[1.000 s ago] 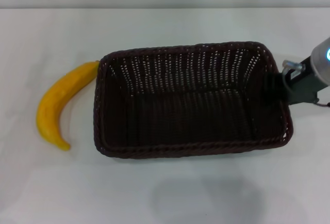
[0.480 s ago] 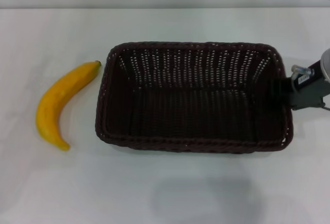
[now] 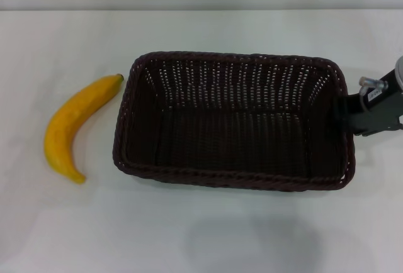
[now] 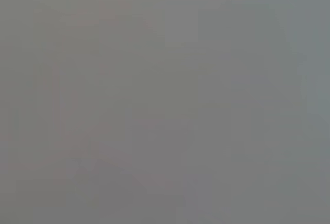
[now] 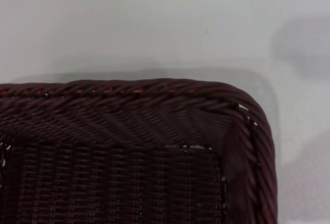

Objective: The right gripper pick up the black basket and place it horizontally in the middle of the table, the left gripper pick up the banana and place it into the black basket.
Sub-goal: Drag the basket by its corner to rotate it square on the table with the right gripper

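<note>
The black basket (image 3: 233, 182) lies lengthwise across the middle of the white table (image 3: 189, 235), open side up and empty. My right gripper (image 3: 347, 111) is at the basket's right end, shut on the rim there. The right wrist view shows one corner of the basket's braided rim (image 5: 129, 92) close up over the table. The banana (image 3: 69, 125) lies on the table just left of the basket, its dark stem tip close to the basket's far left corner but apart from it. My left gripper is out of view; the left wrist view is plain grey.
The table's far edge (image 3: 201, 10) runs along the top of the head view. A soft shadow (image 3: 252, 241) lies on the table in front of the basket.
The basket has swung level with my right gripper, its left end drawing away from the banana's tip, and has shifted slightly. The banana has not moved.
</note>
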You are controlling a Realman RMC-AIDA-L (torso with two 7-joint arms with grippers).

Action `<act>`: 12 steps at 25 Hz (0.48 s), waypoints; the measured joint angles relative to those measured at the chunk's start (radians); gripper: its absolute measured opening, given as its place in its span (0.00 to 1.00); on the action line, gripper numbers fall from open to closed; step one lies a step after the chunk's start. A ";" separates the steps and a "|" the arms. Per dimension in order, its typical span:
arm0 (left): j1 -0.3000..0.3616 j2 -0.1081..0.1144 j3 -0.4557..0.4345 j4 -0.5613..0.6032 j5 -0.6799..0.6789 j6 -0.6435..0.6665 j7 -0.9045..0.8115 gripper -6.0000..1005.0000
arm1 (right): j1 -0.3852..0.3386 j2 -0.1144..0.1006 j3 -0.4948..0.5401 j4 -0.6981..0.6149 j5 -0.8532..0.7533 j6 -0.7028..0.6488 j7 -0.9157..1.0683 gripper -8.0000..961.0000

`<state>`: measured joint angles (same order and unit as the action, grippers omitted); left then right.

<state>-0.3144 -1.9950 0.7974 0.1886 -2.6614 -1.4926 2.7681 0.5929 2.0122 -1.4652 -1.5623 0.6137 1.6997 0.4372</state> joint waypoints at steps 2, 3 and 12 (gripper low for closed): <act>0.000 -0.001 0.000 0.000 0.000 0.000 0.001 0.86 | 0.004 -0.001 0.014 -0.004 -0.001 0.016 -0.008 0.23; 0.000 -0.002 0.000 0.000 0.000 0.000 0.001 0.86 | 0.007 -0.002 0.022 -0.007 -0.003 0.025 -0.012 0.23; 0.002 -0.004 -0.001 0.000 0.000 0.001 0.004 0.86 | 0.023 -0.004 0.137 -0.015 -0.007 0.095 -0.083 0.23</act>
<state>-0.3127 -1.9987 0.7965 0.1887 -2.6615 -1.4918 2.7718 0.6155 2.0086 -1.3286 -1.5773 0.6063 1.7944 0.3547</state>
